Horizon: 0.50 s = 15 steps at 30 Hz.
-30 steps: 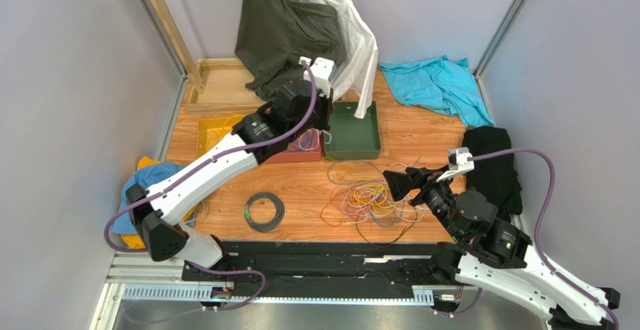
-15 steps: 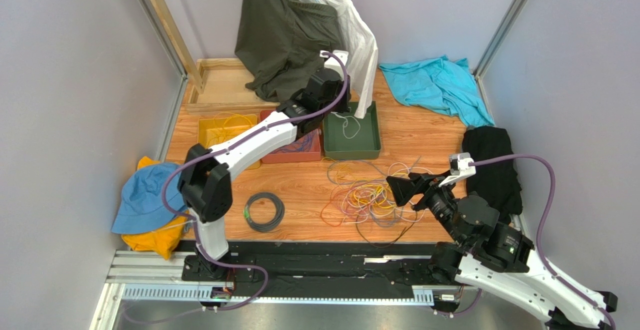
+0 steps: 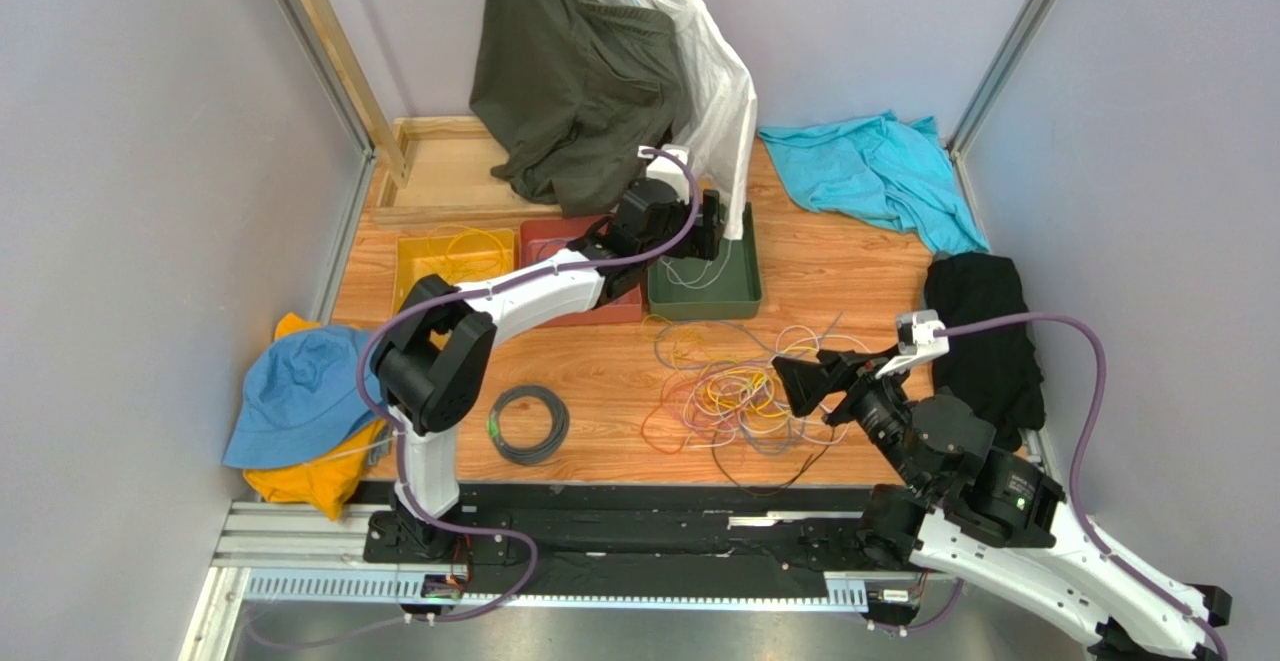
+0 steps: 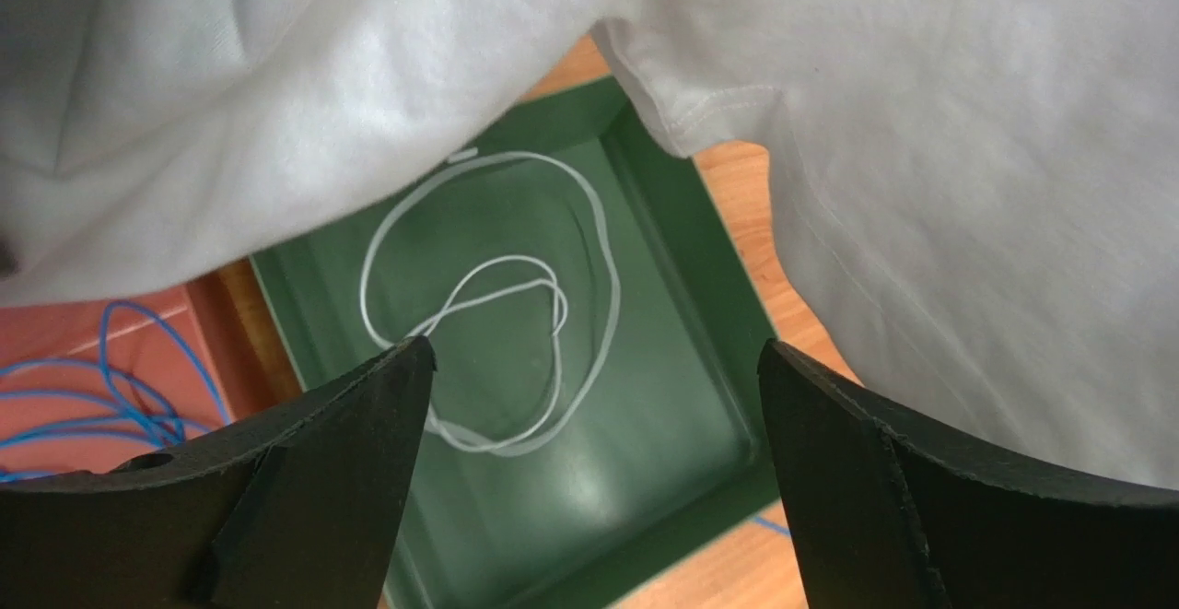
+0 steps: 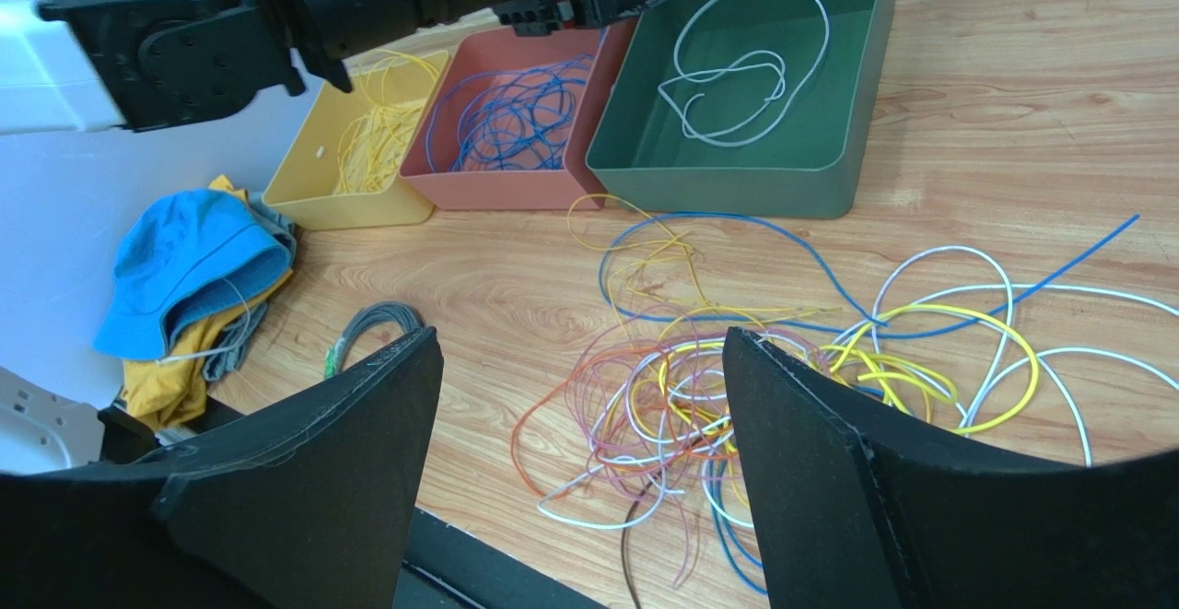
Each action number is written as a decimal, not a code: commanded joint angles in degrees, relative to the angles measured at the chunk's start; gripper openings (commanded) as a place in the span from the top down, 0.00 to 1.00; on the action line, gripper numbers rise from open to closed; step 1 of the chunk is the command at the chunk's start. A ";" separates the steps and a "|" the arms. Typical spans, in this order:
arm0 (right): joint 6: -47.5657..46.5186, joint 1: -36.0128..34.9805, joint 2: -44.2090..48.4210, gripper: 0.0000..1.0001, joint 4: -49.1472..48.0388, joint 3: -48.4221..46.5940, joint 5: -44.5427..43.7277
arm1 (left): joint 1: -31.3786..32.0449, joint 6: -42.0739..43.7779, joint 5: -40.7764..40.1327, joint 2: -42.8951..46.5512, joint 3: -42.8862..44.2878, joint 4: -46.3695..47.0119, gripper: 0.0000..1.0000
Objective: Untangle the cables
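Note:
The cables point(image 3: 744, 391) lie in a loose tangle of yellow, white, purple, orange-red and blue strands on the wooden table; the right wrist view shows them as the tangle point(image 5: 720, 388). My right gripper point(image 3: 793, 379) hovers open just right of the tangle, and nothing sits between its jaws point(image 5: 581, 334). One white cable point(image 4: 485, 291) lies looped in the green tray point(image 4: 651, 430). My left gripper point(image 4: 595, 348) hangs open above that tray point(image 3: 703, 298), under a white shirt point(image 4: 969, 153), holding nothing.
A red tray point(image 5: 512, 125) of blue cables and a yellow tray point(image 5: 353, 139) of yellow cables stand left of the green one. A grey coil point(image 3: 528, 424) lies front left. A blue hat point(image 3: 301, 399), hanging clothes point(image 3: 571, 61), teal cloth point(image 3: 872, 166) and black cloth point(image 3: 984, 339) ring the table.
The left arm came down over the green tray and its gripper opened, leaving the white cable in the tray. The right arm barely moved.

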<state>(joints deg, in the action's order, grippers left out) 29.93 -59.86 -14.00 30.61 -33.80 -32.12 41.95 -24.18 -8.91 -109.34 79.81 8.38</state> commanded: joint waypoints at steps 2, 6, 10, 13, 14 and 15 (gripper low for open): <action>-1.19 -0.09 -0.85 0.21 -2.22 0.93 -0.84 | 1.72 -1.39 -1.19 10.89 -4.91 3.75 0.03; -0.75 -0.09 -2.52 0.21 -3.62 2.24 -0.23 | 6.55 -1.39 -8.72 19.92 -13.43 2.78 0.09; 3.54 -0.09 -4.63 0.23 -4.59 4.44 -2.59 | 14.63 -3.93 -15.53 27.94 -23.35 -2.13 0.11; 4.52 -0.09 -5.16 0.24 -5.56 6.11 -1.47 | 17.28 -9.81 -11.85 31.90 -30.66 -3.37 0.14; 4.43 -0.09 -5.25 0.25 -5.82 6.38 -0.85 | 18.07 -12.09 -11.49 33.73 -32.68 -3.29 0.16; 4.08 -0.09 -5.34 0.26 -6.00 6.73 -0.23 | 19.82 -12.98 -11.48 34.54 -36.62 -2.50 0.17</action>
<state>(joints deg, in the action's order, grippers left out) 32.56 -59.86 -19.11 28.14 -28.01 -32.91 59.46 -29.95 -19.57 -77.91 51.81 7.97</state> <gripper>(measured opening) 0.755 0.845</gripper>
